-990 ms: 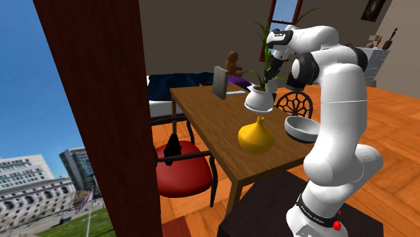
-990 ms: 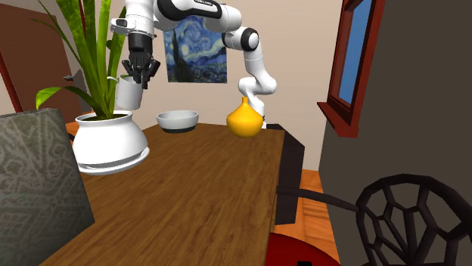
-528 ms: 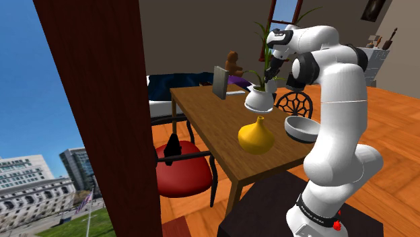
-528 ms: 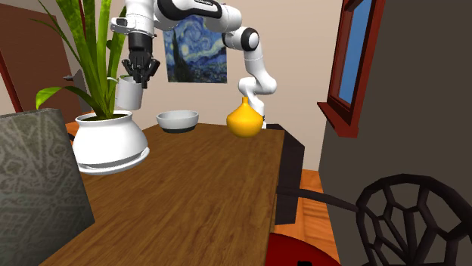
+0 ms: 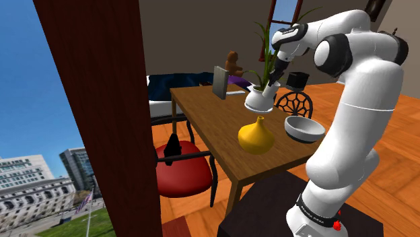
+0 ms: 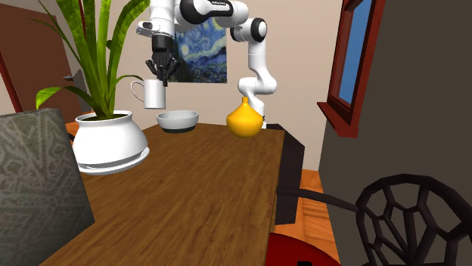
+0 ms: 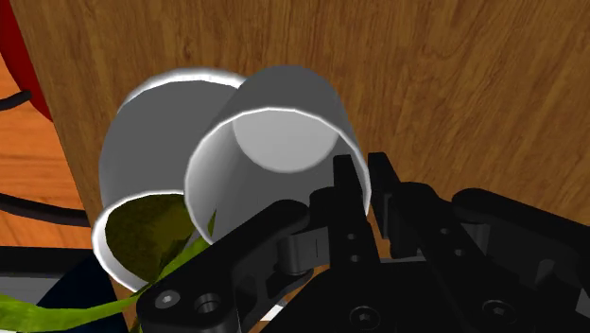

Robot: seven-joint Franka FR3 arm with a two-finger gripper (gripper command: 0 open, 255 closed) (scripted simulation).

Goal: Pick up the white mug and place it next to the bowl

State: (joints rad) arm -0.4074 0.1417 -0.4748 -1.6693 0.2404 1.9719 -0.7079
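My black gripper [image 6: 161, 72] is shut on the rim of a white mug [image 6: 155, 94], which hangs in the air above the wooden table [image 6: 204, 189]. The mug's handle points toward the plant. In the wrist view the fingers [image 7: 352, 194] pinch the wall of the mug [image 7: 274, 142], with the white planter [image 7: 151, 123] beneath it. The grey bowl [image 6: 178, 119] stands on the table just below the mug, toward the second exterior view's right. In the shoulder view the gripper [image 5: 278, 70] holds the mug [image 5: 272, 88] over the planter [image 5: 258, 101], with the bowl [image 5: 302, 128] nearer the stand.
A yellow vase [image 6: 245, 121] stands beside the bowl, on the side near the arm's base. The planter [image 6: 110, 142] has tall green leaves [image 6: 98, 53] close to the mug. A grey upright slab [image 6: 38, 181] stands at the table's far end. A red chair [image 5: 183, 175] is at the table's side.
The arm has carried the mug toward the second exterior view's right, out of the plant's leaves and closer to the bowl. The grip stays on the mug.
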